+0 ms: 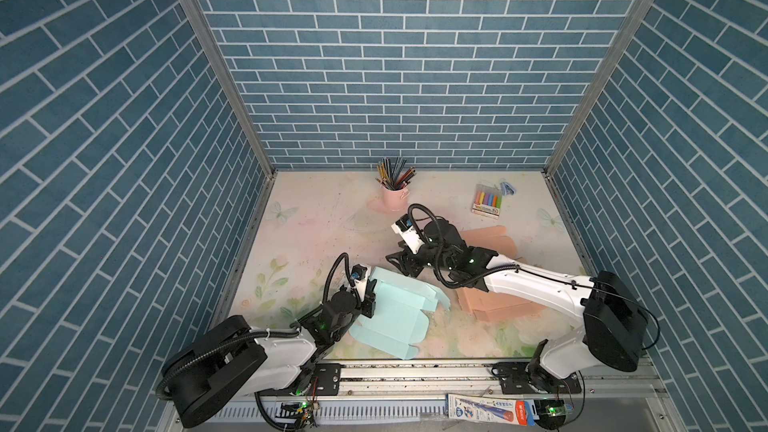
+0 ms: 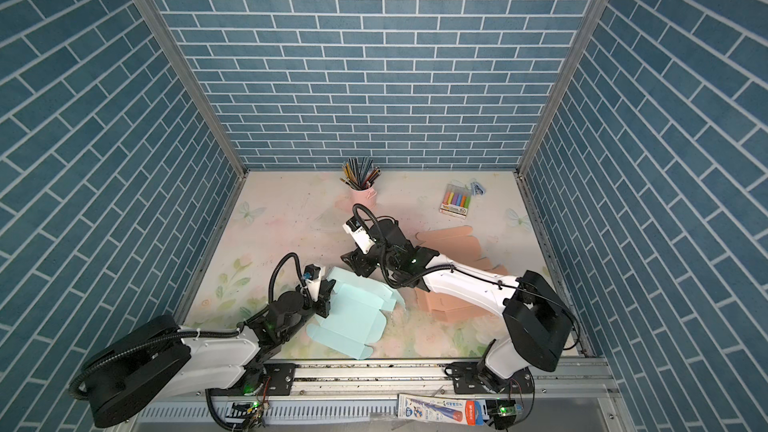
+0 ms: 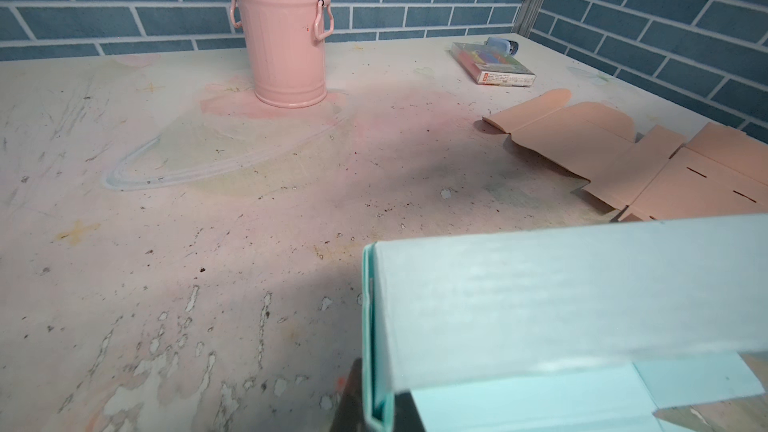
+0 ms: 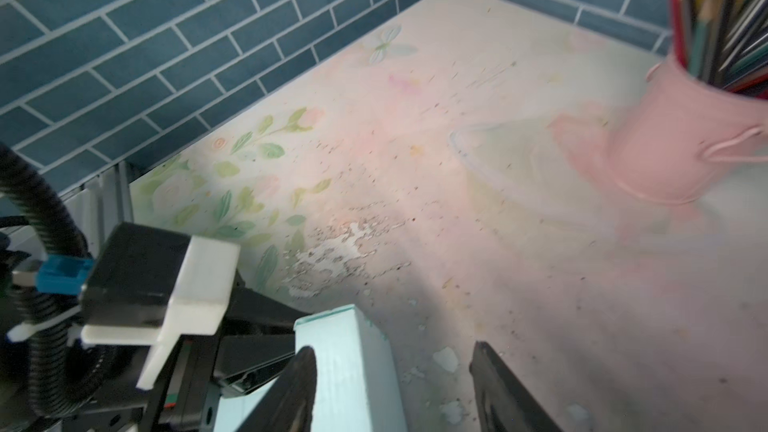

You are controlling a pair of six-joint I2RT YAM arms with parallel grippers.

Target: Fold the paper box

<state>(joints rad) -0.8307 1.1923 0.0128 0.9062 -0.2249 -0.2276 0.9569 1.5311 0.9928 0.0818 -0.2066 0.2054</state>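
Paper box [image 1: 399, 317] front-centre on table [image 1: 316, 226]; flat carton [image 1: 492, 239] right; pencil cup [image 1: 393, 198] behind.

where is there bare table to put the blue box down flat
Bare: the table between left wall, pink pencil cup and blue box. Crowded: right side, with peach box blanks, marker pack and the right arm.

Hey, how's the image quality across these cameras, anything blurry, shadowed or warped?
Right wrist view: the pink pencil cup and the table around it look smeared. Left wrist view: the cup is sharp, the near blue paper box is soft, a dim shadow crosses the table. In both top views the brick walls splay outward, wide-angle style.
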